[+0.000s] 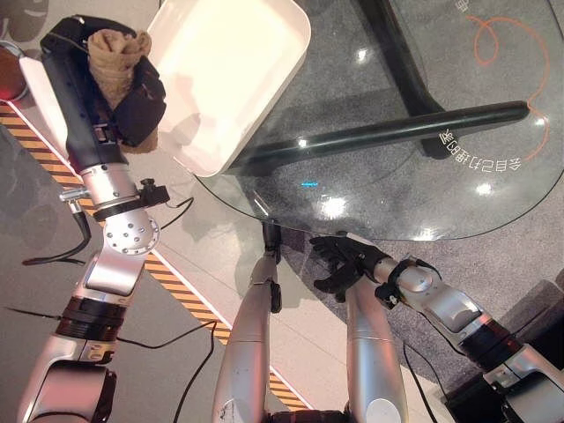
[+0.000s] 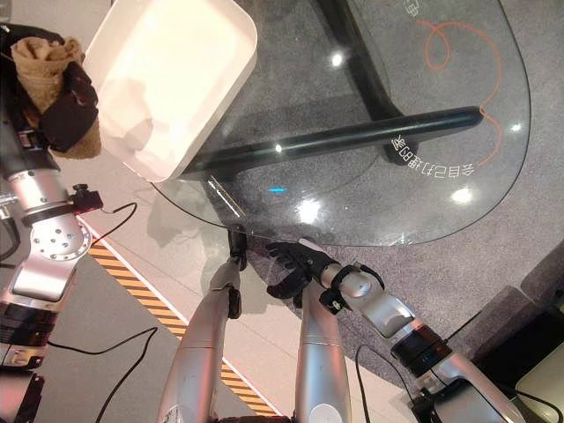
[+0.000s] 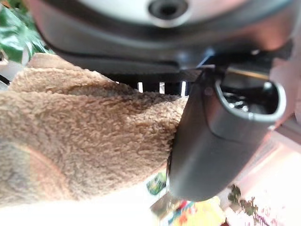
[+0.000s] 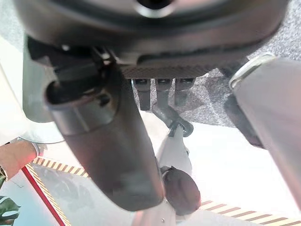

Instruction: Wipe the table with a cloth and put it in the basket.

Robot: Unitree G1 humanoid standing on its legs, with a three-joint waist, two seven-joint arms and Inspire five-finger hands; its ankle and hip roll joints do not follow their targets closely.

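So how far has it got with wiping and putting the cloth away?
The left hand grips the brown cloth, lifted off the glass table beside the white basket. Dropping it in remains. The right hand hangs idle at the table's edge.

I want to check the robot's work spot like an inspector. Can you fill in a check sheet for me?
Surface: round glass table with dark legs under it; an orange squiggle and white print near its right side.
Job's things: brown cloth bunched in the left hand, raised beside the white basket; the basket sits on the table's left edge with nothing seen in it.
Clutter: nothing seen on the glass.
Hands: left hand's fingers curled round the cloth; right hand at the table's near edge, fingers relaxed, holding nothing.
Cables: nothing seen besides the robot's own.
Surroundings: grey carpet under the table, yellow-and-black striped tape on the floor at the left.
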